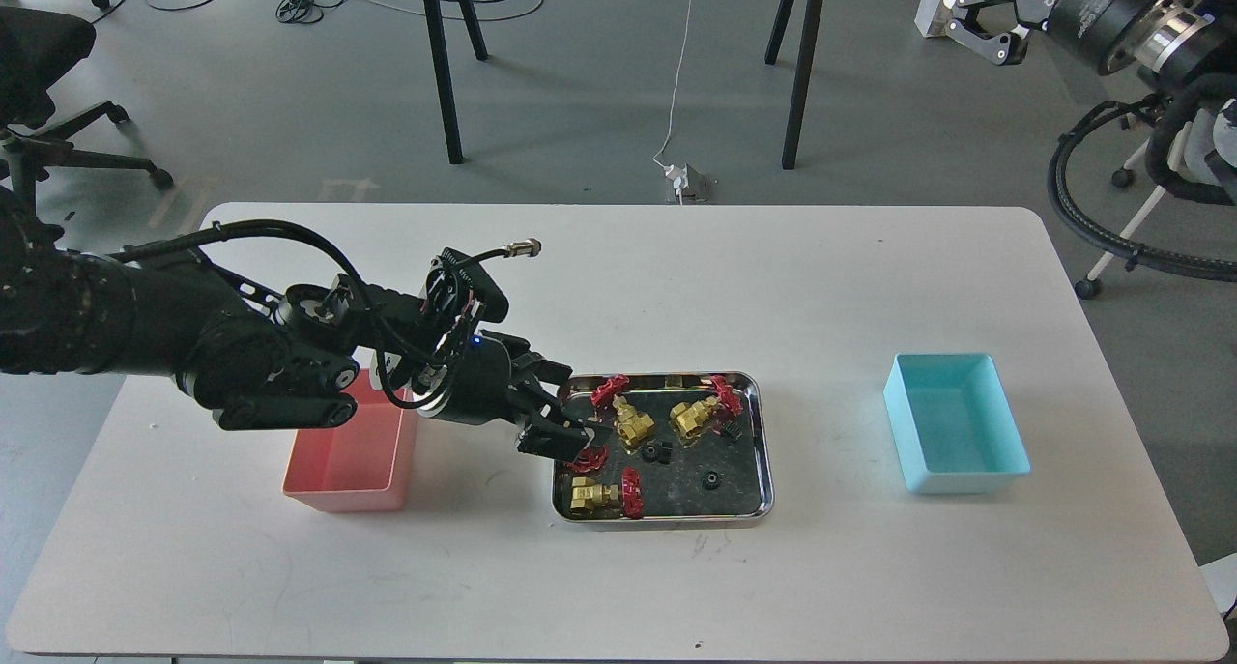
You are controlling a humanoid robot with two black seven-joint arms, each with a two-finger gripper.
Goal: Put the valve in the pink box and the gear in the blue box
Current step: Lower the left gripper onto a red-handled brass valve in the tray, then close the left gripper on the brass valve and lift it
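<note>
Four brass valves with red handwheels lie in a steel tray (pixel 765 451) at mid-table. One valve (pixel 630 420) is at the upper middle, one (pixel 698 415) upper right, one (pixel 601 495) at the front left. My left gripper (pixel 572 430) is low over the tray's left side, jaws apart above the fourth valve, whose red wheel (pixel 588 460) shows below the fingers. Small black gears (pixel 659 451) (pixel 711 478) lie loose in the tray. The pink box (pixel 348 461) is left, partly behind my left arm. The blue box (pixel 952 437) is right and empty. My right gripper (pixel 959 14) is open, high at the top right.
Chair and stand legs, cables and a power plug are on the floor behind the table. An office chair is at the far left. A thick black cable loop hangs at the right beyond the table edge.
</note>
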